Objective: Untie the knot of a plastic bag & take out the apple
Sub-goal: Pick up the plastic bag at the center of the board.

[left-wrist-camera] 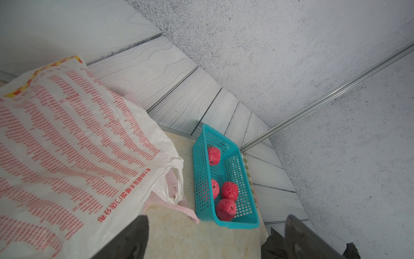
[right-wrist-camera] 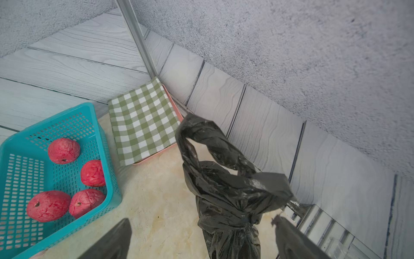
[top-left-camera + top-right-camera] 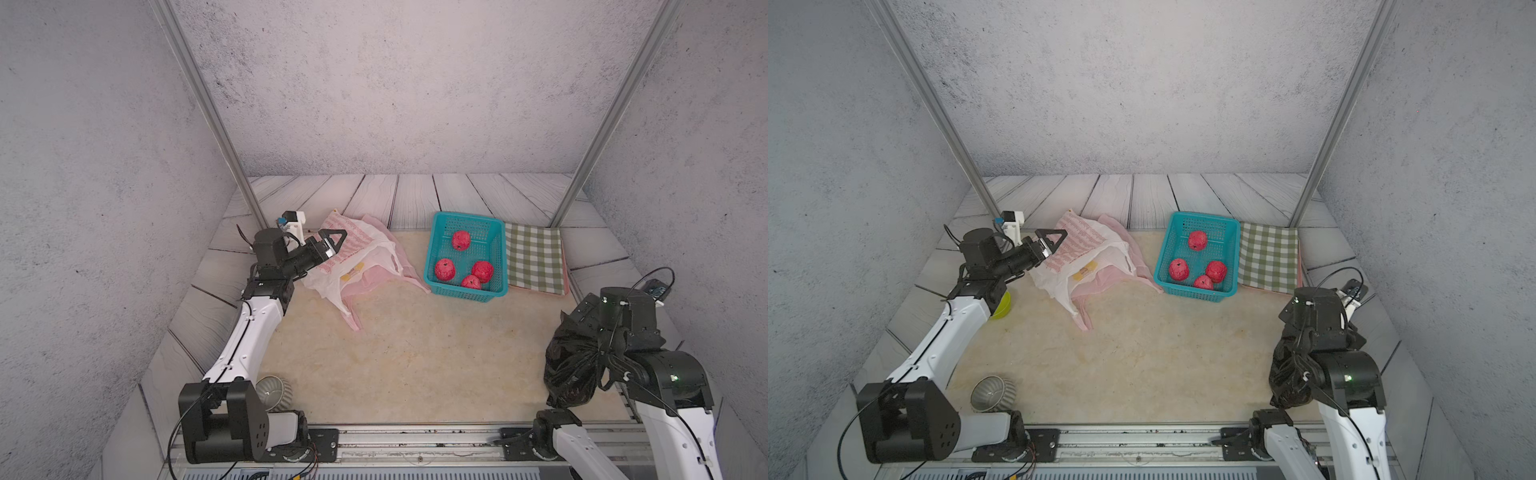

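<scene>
Standing knotted, the crinkled black bag sits between wide right jaws; left jaws also wide.

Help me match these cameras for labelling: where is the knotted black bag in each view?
Top view: black bag near right, under the right arm.
Top view: same near-right spot.
Left wrist: just a dark crumpled edge at the border, probably it.
Right wrist: mid-frame, knot between the jaws of the open right gripper.
Shared landmark: teal basket.
</scene>
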`<state>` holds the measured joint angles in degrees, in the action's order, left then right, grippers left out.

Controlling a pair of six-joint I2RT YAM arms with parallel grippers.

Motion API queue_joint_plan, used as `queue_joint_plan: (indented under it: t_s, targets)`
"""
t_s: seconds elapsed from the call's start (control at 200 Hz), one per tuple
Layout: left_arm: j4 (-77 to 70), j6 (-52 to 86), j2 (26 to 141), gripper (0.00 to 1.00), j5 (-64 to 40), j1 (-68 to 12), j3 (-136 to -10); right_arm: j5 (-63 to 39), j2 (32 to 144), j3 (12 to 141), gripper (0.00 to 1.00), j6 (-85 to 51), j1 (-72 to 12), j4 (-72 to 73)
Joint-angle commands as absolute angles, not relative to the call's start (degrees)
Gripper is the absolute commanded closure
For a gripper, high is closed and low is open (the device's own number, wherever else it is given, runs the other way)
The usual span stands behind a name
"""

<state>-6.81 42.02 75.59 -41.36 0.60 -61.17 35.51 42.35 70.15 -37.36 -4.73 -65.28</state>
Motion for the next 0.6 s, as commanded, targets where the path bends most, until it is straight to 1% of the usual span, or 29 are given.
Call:
queue_joint_plan:
  t_s: [0.0, 0.055, 0.195, 0.335, 0.595]
  targets:
    - [-8.9, 42.4, 76.1, 0.04, -42.3, 1.1, -62.1, 39.4, 41.2, 69.1, 0.0, -39.5, -4.2, -64.0]
    - [-8.9, 42.4, 76.0, 0.04, -42.3, 1.1, -62.2, 41.3, 40.4, 69.3, 0.0, -38.6, -4.1, -62.9]
    - [-9.2, 42.6, 76.1, 0.04, -42.4, 1.1, -62.1, 50.2, 39.4, 71.3, 0.01, -35.4, -4.1, -60.5]
    - [-9.5, 43.0, 76.3, 0.04, -42.5, 1.1, -61.8, 57.1, 39.1, 70.6, 0.01, -32.0, -4.1, -58.2]
    - [-9.7, 43.3, 76.6, 0.05, -42.6, 1.1, -61.7, 53.2, 39.0, 60.5, 0.01, -32.4, -2.9, -53.6]
